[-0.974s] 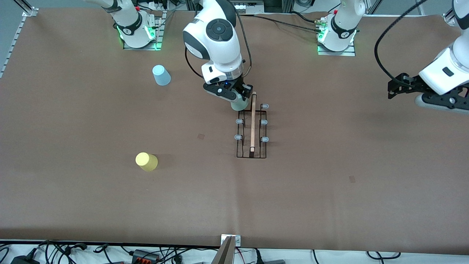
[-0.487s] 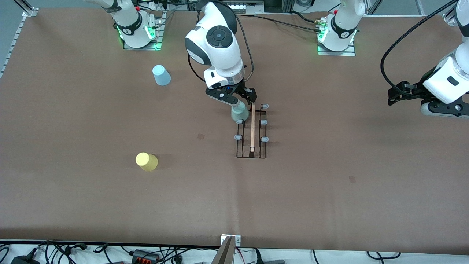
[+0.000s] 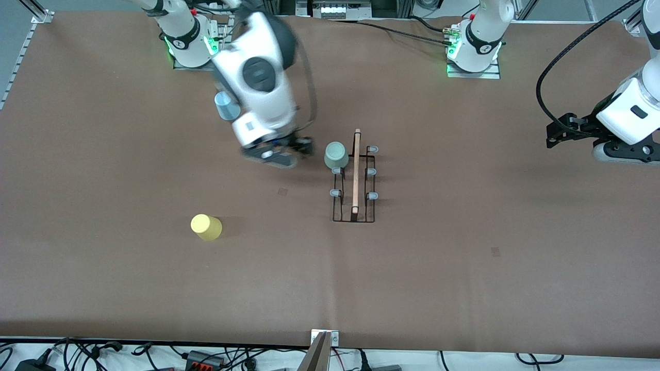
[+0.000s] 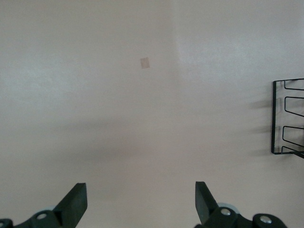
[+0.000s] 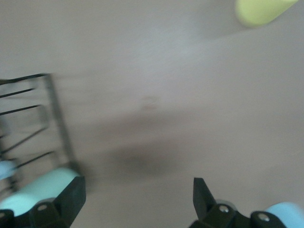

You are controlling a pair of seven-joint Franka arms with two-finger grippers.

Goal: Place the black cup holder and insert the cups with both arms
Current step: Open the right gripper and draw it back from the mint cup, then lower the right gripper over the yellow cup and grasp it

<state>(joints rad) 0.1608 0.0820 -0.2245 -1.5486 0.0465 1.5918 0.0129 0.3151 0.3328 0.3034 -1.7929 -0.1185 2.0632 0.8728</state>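
Observation:
The black cup holder (image 3: 354, 221) lies mid-table, its wooden handle (image 3: 356, 175) on top. The sage green cup (image 3: 335, 154) sits upside down on the holder's peg farthest from the front camera, on the right arm's side. My right gripper (image 3: 298, 149) is open and empty over the table beside that cup, toward the right arm's end. Its wrist view shows the gripper (image 5: 137, 199), green cup (image 5: 33, 192), holder (image 5: 47, 118), yellow cup (image 5: 261, 10) and blue cup (image 5: 287, 213). The yellow cup (image 3: 206, 227) and blue cup (image 3: 224, 105) stand upside down on the table. My left gripper (image 3: 556, 133) waits open at the left arm's end, also seen in its wrist view (image 4: 140, 204).
The holder's corner shows in the left wrist view (image 4: 288, 116). Two small dark patches (image 3: 282, 191) (image 3: 495, 251) mark the brown table cover. The arm bases (image 3: 196, 49) (image 3: 474, 51) stand along the edge farthest from the front camera. Cables lie past the nearest edge.
My right gripper let go of the green cup on the holder's peg and swung away toward the right arm's end. The left arm barely moved.

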